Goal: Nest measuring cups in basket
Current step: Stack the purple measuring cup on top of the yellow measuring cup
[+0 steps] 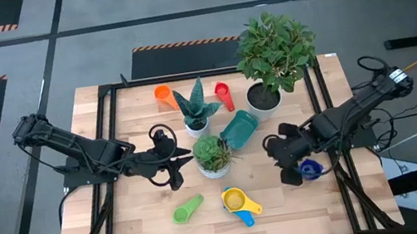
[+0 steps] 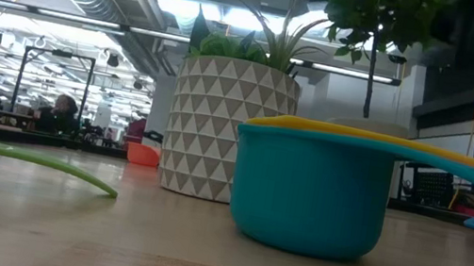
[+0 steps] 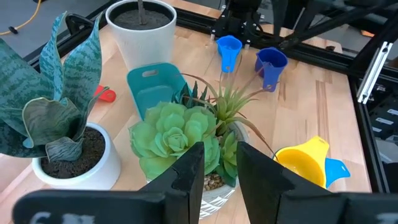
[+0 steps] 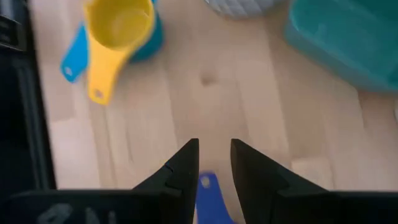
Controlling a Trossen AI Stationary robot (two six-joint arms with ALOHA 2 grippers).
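The teal basket [image 1: 239, 129] lies mid-table, also in the left wrist view [image 3: 155, 90]. A yellow cup [image 1: 235, 199] sits nested in a light blue cup [image 2: 309, 192] near the front edge. A green cup [image 1: 188, 211] lies left of them. Orange [image 1: 163, 96] and red [image 1: 223, 93] cups stand at the back. Two blue cups [image 3: 229, 51] [image 3: 270, 62] sit by my right gripper [image 1: 273, 153], which is open above the first one's handle [image 4: 208, 193]. My left gripper [image 3: 221, 165] is open and empty beside the succulent. My right gripper's fingers [image 4: 183, 168] point slanting down toward the table's left, with the blue cup's handle showing between them, well below. They do not touch the handle.
A succulent in a patterned pot [image 1: 213, 154] stands between the arms. A spiky plant in a white pot [image 1: 195, 112] and a tall leafy plant [image 1: 274, 52] in a white pot stand at the back. Bare wood lies along the front edge.
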